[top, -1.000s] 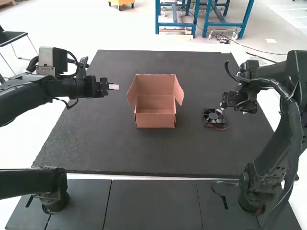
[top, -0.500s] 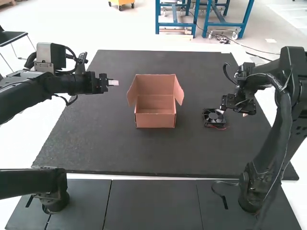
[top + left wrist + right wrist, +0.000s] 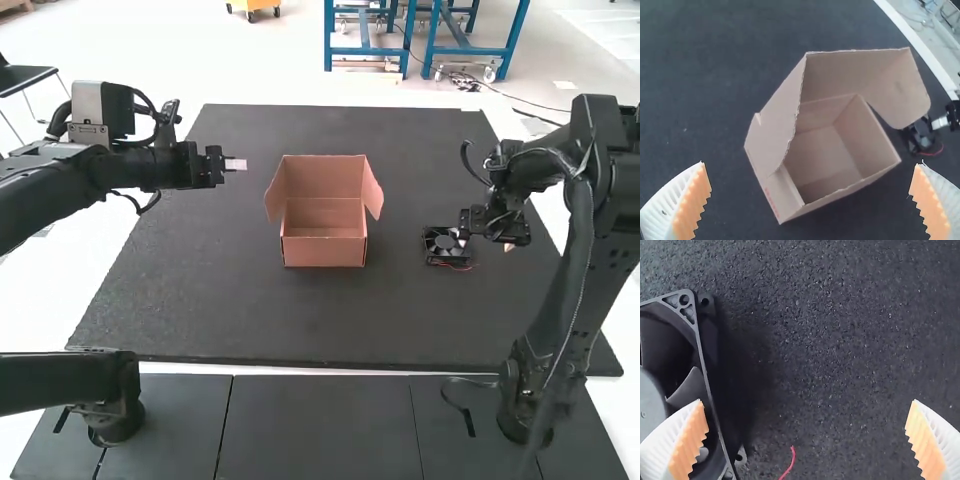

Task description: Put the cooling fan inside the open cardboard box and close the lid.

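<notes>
Cooling fan (image 3: pixel 446 245): lying flat on the black mat (image 3: pixel 200 280), near the cardboard box (image 3: pixel 322 235) on the right arm's side, apart from it and not yet inside.
Cardboard box: standing upright mid-mat, with its lid (image 3: pixel 320 176) and side flaps standing open.
Right gripper (image 3: pixel 487 236): hanging low at the fan's outer edge, jaws spread wide. In the wrist view one orange pad (image 3: pixel 687 445) is sitting over the fan's frame and the other over bare mat. Whether that pad is touching the frame, I cannot tell.
Left gripper (image 3: pixel 232 163): hovering apart from the box on its left-arm side, jaws spread, holding nothing.
Step in hand: taking hold of the fan, as I am judging it.
Not yet well placed: the jaws are straddling only the frame's edge. The gripper probably needs shifting toward the box until both pads are bracketing the frame, then lowering squarely before squeezing. The red wire (image 3: pixel 789 462) is best kept out of the pinch.
</notes>
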`<action>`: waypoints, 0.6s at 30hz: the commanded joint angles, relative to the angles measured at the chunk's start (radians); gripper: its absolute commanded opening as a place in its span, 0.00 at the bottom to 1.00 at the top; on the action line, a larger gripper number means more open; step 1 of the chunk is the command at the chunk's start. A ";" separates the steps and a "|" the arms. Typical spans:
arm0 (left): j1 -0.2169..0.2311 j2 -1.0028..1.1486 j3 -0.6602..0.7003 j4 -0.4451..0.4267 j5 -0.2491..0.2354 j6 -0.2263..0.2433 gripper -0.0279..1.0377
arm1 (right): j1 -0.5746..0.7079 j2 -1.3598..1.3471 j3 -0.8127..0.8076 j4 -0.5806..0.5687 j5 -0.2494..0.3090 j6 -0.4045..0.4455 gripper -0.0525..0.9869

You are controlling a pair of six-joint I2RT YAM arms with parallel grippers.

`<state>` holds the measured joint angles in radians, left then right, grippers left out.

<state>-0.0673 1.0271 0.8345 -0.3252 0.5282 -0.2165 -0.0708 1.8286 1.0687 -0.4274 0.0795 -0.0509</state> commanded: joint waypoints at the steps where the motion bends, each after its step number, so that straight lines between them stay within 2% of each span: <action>1: 0.001 -0.004 0.048 0.003 0.016 0.012 0.90 | -0.011 0.009 0.037 -0.004 0.013 -0.014 0.92; 8: 0.003 -0.004 0.061 0.002 0.016 0.012 0.90 | -0.011 0.035 0.043 -0.008 0.014 -0.027 0.91; 14: 0.006 -0.004 0.075 -0.002 0.016 0.011 0.90 | -0.014 0.046 0.047 -0.011 0.011 -0.033 0.72; 18: 0.011 -0.004 0.083 -0.003 0.016 0.011 0.90 | -0.007 0.058 0.047 -0.014 0.008 -0.040 0.71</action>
<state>-0.0654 1.0275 0.8837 -0.3321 0.5282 -0.2165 -0.0704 1.8656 1.0939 -0.4355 0.0711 -0.0765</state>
